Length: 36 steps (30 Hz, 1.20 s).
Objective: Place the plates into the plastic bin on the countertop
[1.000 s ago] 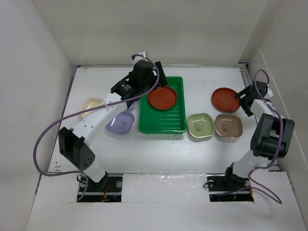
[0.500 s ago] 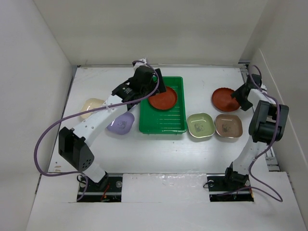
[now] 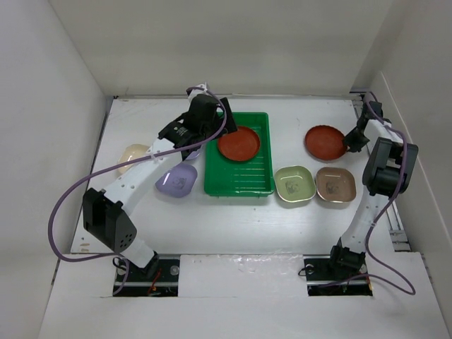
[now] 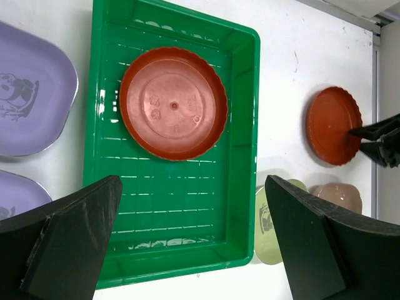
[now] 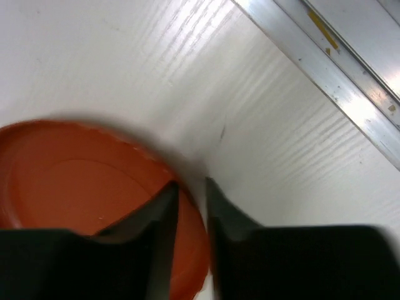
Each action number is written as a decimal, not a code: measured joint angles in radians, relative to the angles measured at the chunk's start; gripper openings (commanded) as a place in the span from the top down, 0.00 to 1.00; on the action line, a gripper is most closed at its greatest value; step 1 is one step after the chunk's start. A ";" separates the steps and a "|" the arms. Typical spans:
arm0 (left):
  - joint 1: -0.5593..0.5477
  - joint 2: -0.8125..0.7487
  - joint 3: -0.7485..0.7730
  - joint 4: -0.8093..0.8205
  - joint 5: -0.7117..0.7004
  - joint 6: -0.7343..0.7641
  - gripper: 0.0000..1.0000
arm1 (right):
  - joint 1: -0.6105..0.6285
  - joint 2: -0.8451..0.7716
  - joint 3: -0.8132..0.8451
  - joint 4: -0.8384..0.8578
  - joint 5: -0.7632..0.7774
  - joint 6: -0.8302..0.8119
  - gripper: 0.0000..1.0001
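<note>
The green plastic bin (image 3: 240,176) sits mid-countertop with one round red plate (image 3: 239,143) lying in its far half. A second red plate (image 3: 323,143) rests on the countertop to the right. My right gripper (image 3: 349,142) is at this plate's right edge. In the right wrist view the right gripper (image 5: 190,187) is shut on the red plate (image 5: 75,187), one finger inside the rim and one outside. My left gripper (image 4: 192,181) hangs open and empty above the bin (image 4: 247,125), by the bin's far left corner (image 3: 200,116).
Light green plate (image 3: 294,186) and tan-pink plate (image 3: 335,185) lie right of the bin. A lavender plate (image 3: 176,180) and a cream plate (image 3: 134,155) lie to its left. A second lavender plate (image 4: 31,100) shows in the left wrist view. White walls surround the countertop.
My right gripper swung to the red plate's right edge and closed on its rim; the plate shifted slightly left. My left gripper barely moved and is still over the bin.
</note>
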 measured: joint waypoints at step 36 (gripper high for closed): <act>0.625 0.492 0.687 -0.280 0.131 0.163 0.00 | 0.714 -0.111 0.058 0.044 -0.054 -0.077 1.00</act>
